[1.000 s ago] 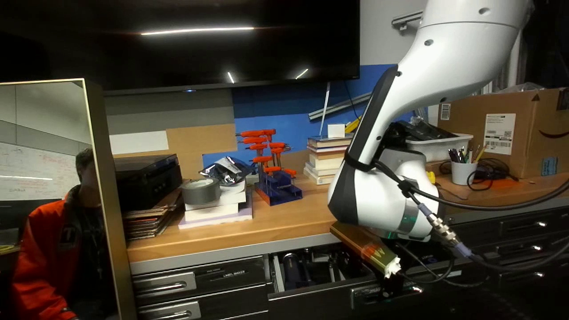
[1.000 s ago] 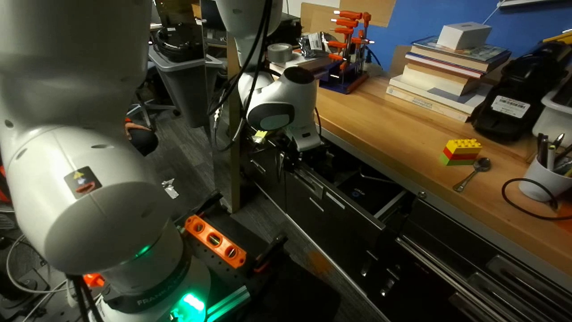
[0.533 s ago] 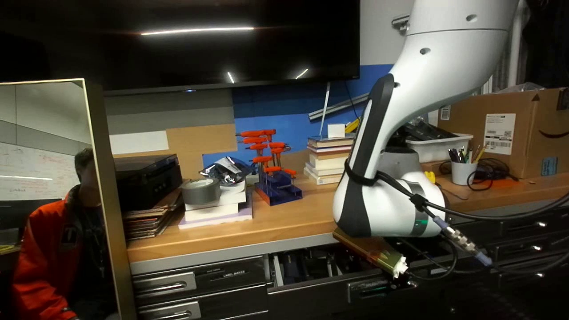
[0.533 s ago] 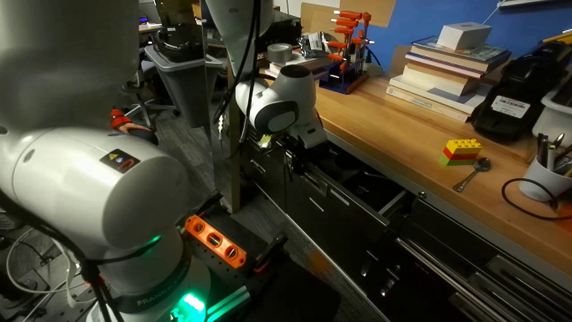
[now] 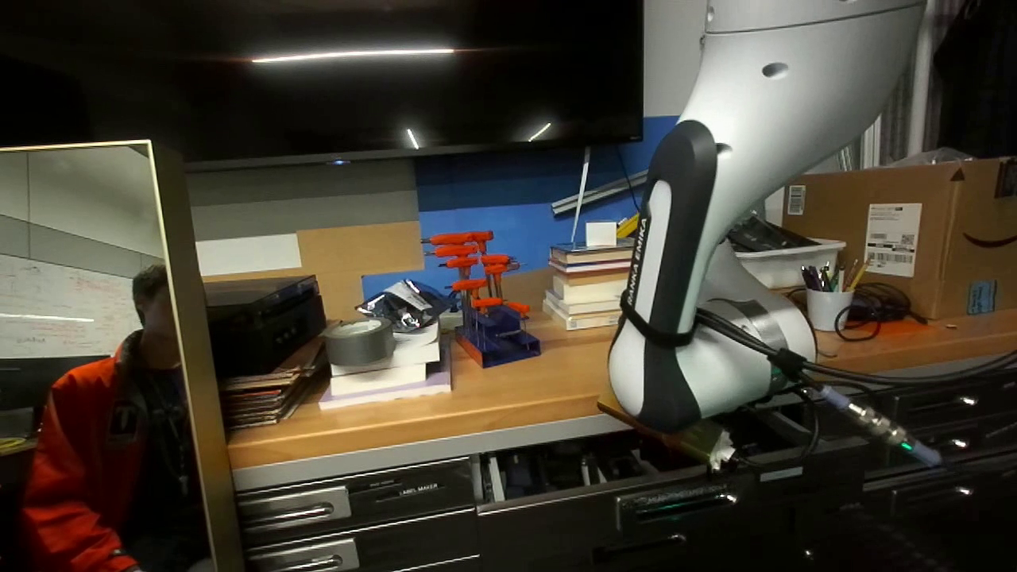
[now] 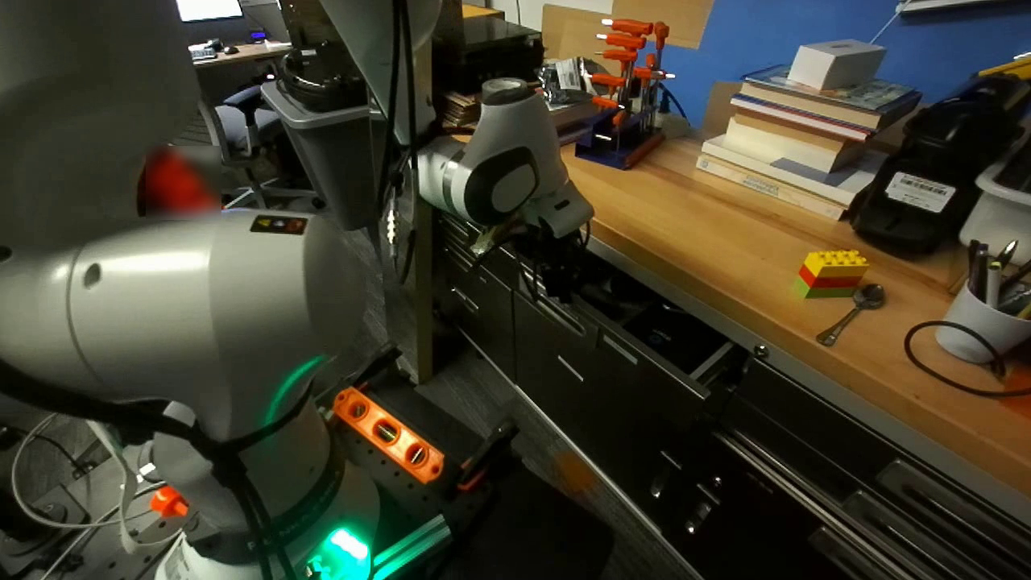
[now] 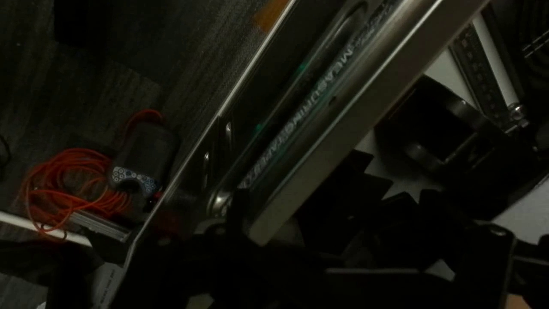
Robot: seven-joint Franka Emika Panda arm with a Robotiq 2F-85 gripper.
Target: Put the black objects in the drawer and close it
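The drawer stands partly open in both exterior views, with its front (image 5: 548, 540) (image 6: 636, 383) and silver handle strip (image 5: 675, 507). Its rim (image 7: 321, 169) crosses the wrist view. My gripper (image 6: 556, 282) is at the drawer front; the arm hides it in an exterior view. In the wrist view my gripper (image 7: 334, 210) is open, its fingers on either side of the front rim, one over the handle and one over the inside. Dark blocky black objects (image 7: 339, 210) lie inside the drawer; the dim picture blurs their outlines, and I cannot tell which are the two named.
The wooden benchtop (image 5: 516, 397) overhangs the drawer. It bears a book stack (image 5: 584, 290), a red-handled tool rack (image 5: 493, 326), toy bricks (image 6: 834, 274), a spoon (image 6: 854, 314) and a pen cup (image 5: 829, 308). Orange cable (image 7: 73, 180) lies on the floor. The arm's cable (image 5: 874, 421) hangs by the drawer.
The drawer has slid a little inward, toward the bench, and stays partly open. The hand has moved inward with it, and the forearm and wrist have tilted and turned.
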